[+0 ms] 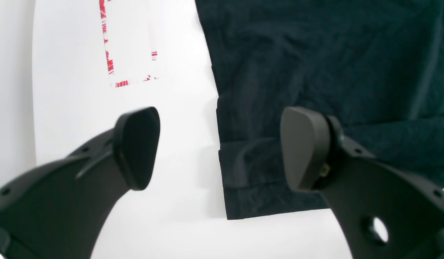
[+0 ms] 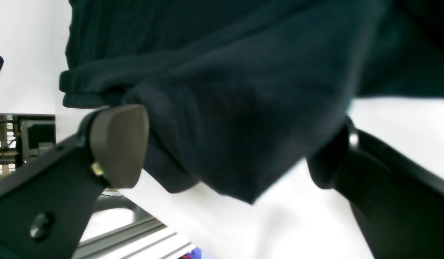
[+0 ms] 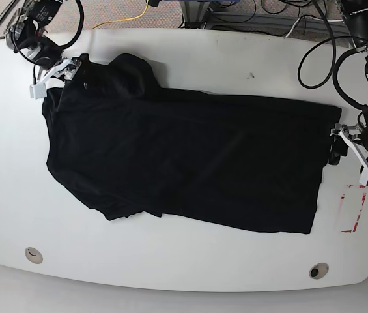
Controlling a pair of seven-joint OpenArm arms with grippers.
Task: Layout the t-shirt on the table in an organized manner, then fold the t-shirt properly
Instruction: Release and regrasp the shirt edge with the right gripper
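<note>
Nearest us, our left hand [image 1: 220, 148] gapes over the t-shirt's [image 3: 190, 156] right hem corner while our right hand [image 2: 225, 144] straddles, ungripped, a bunched far-left sleeve, seemingly to flatten it on the counter [image 3: 170, 267].

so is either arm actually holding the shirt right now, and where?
Nothing is held. The left gripper is open at the t-shirt hem corner; the right gripper is open, its fingers either side of a fabric fold at the sleeve end.
</note>
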